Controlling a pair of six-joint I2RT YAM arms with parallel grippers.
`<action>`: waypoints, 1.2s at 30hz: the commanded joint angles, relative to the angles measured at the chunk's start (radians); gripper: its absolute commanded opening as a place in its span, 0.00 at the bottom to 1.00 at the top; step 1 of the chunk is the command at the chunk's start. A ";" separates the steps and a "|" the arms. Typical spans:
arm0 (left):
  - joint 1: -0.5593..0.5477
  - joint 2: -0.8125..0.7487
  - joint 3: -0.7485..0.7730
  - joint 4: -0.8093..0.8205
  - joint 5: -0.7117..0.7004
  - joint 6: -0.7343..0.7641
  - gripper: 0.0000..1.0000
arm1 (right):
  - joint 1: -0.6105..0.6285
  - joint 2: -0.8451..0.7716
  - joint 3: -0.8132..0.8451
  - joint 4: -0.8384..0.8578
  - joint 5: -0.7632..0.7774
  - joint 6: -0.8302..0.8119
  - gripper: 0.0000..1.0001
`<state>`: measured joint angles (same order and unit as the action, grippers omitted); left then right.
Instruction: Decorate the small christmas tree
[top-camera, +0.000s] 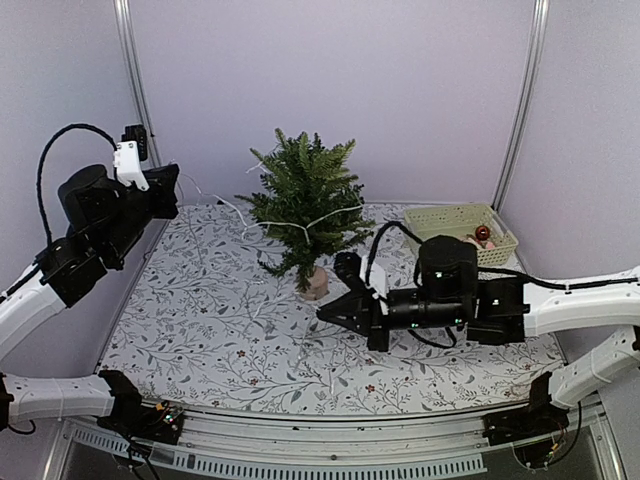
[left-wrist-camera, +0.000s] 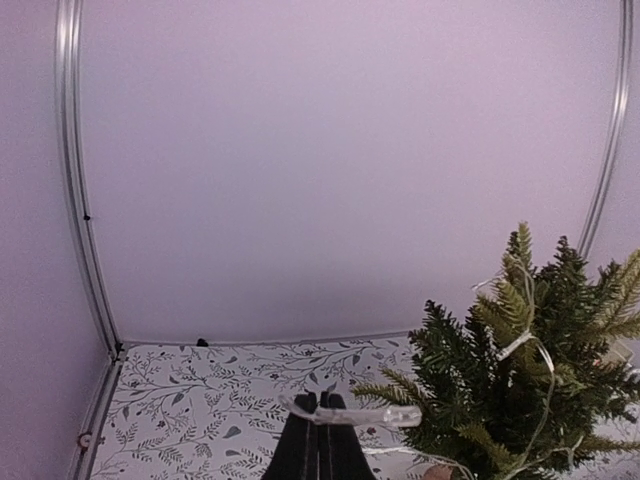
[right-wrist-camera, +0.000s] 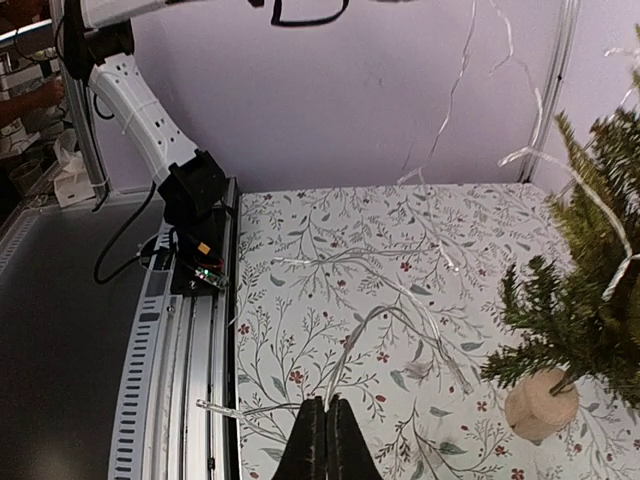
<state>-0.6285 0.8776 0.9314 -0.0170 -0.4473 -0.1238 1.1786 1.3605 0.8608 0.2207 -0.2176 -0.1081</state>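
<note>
The small christmas tree (top-camera: 305, 200) stands upright mid-table on its tan base (top-camera: 316, 283), with a clear light string (top-camera: 330, 215) draped over its branches. My left gripper (top-camera: 172, 192) hovers high at the back left, shut on a bulb of that string (left-wrist-camera: 372, 414) just left of the tree (left-wrist-camera: 530, 380). My right gripper (top-camera: 325, 312) moves well above the table, in front of and just right of the tree base, shut on the string's wire (right-wrist-camera: 400, 320) where it loops over the tablecloth. In the right wrist view the tree (right-wrist-camera: 590, 290) and its base (right-wrist-camera: 541, 405) are on the right.
A pale woven basket (top-camera: 450, 215) with ornaments, one of them red (top-camera: 482, 233), stands at the back right. Loose string lies on the floral tablecloth (top-camera: 200, 320). Purple walls enclose the table, and the left arm's base (right-wrist-camera: 195, 190) is at the near edge.
</note>
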 joint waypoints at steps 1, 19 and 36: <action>0.050 0.002 -0.018 -0.004 0.018 -0.048 0.00 | 0.002 -0.169 0.039 -0.137 0.091 -0.091 0.00; 0.158 0.077 0.048 0.031 0.172 -0.134 0.00 | -0.089 -0.476 0.177 0.052 0.434 -0.389 0.00; 0.255 0.165 0.125 0.087 0.318 -0.198 0.00 | -0.400 -0.310 0.428 0.257 0.250 -0.470 0.00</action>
<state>-0.4000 1.0325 1.0214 0.0048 -0.1715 -0.2977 0.8577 0.9985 1.2247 0.4118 0.1146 -0.5953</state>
